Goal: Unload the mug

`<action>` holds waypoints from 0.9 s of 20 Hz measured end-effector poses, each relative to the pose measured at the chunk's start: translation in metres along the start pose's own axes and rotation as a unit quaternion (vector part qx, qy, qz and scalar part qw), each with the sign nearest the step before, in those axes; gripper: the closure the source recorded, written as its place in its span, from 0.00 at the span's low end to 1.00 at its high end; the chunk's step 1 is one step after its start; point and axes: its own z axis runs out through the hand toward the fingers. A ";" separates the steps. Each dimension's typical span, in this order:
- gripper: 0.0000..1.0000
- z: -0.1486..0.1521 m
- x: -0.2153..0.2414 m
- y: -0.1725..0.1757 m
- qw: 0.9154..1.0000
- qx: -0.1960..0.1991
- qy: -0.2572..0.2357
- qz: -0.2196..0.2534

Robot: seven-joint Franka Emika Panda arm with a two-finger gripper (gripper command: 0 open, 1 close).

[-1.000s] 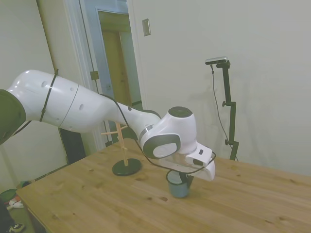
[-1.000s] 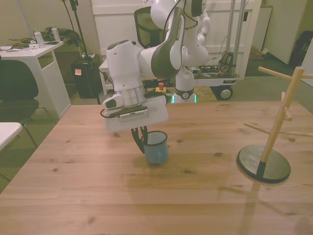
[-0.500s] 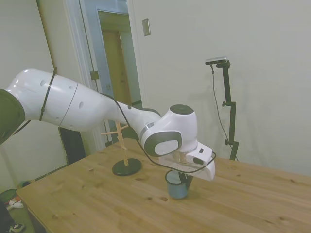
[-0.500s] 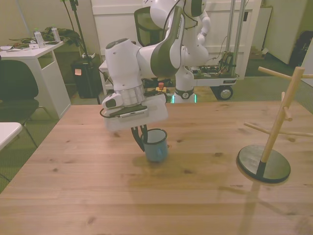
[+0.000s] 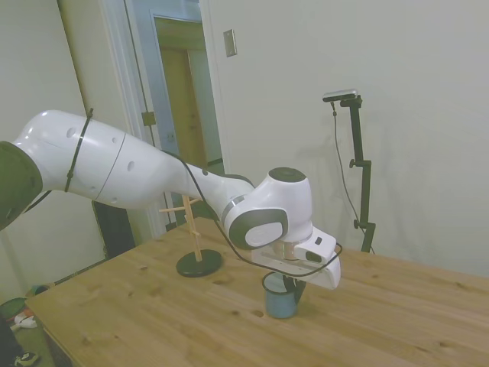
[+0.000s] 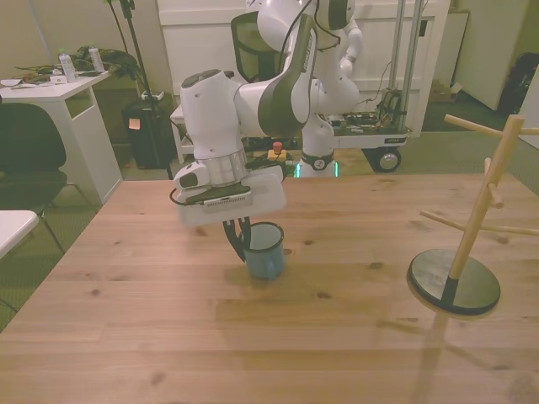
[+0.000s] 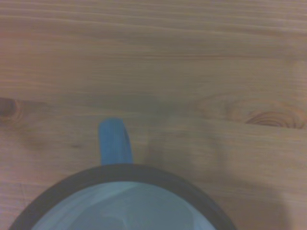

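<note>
The light-blue mug [image 6: 265,252] stands upright near the middle of the wooden table [image 6: 152,320], at or just above its surface; I cannot tell if it touches. My gripper [image 6: 242,246] reaches down from the white hand and is shut on the mug's rim on the front view's left side, one dark finger inside and one outside. In the side view the mug [image 5: 280,301] sits directly under the hand, with the gripper [image 5: 295,289] at its rim. The wrist view shows the mug's dark rim, white inside [image 7: 124,211] and blue handle [image 7: 115,142] over the wood.
A wooden mug tree [image 6: 476,215] on a round black base [image 6: 434,282] stands at the front view's right, its pegs bare; in the side view the mug tree [image 5: 193,229] is behind the arm. Bare wood surrounds the mug.
The hand and mug have sunk a little toward the table and shifted slightly toward the front view's left. The grip on the rim is unchanged.
</note>
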 end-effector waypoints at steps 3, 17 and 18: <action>0.00 0.000 0.000 -0.001 1.000 0.000 -0.002 0.002; 0.00 -0.010 0.002 -0.004 1.000 0.003 0.003 0.000; 0.00 -0.014 0.001 -0.006 1.000 0.005 0.005 -0.001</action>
